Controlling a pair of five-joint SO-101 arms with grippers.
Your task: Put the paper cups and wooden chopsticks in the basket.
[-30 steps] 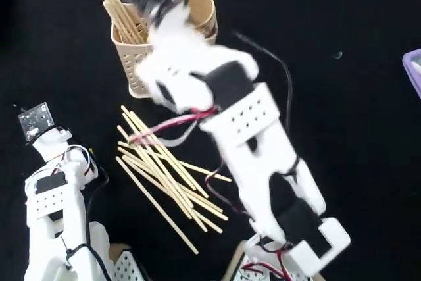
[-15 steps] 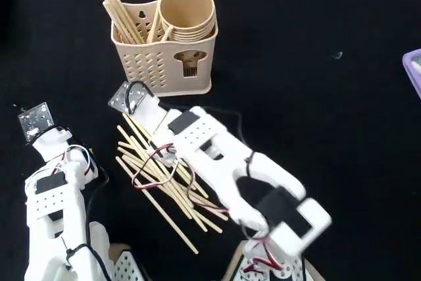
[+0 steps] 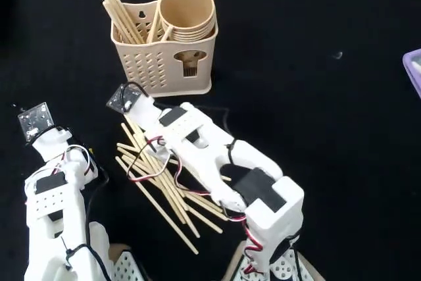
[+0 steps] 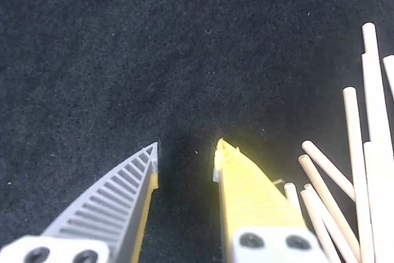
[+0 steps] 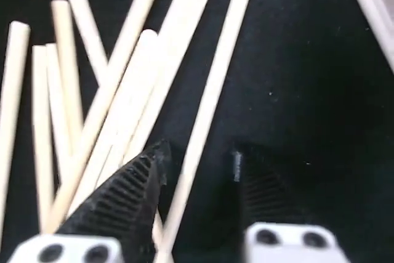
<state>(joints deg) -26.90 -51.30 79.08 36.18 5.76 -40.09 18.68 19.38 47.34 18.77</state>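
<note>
Straddles 1 loose wooden chopstick (image 5: 206, 109) with the right gripper (image 5: 200, 150), jaws spread; hovers the left gripper (image 4: 186, 145) (spread too) over black table (image 4: 123, 41) beside more chopsticks (image 4: 372, 90).

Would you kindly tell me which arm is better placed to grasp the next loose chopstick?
Right. The right arm is over the loose chopsticks, one chopstick between its open jaws; the left arm has open jaws over bare table.
</note>
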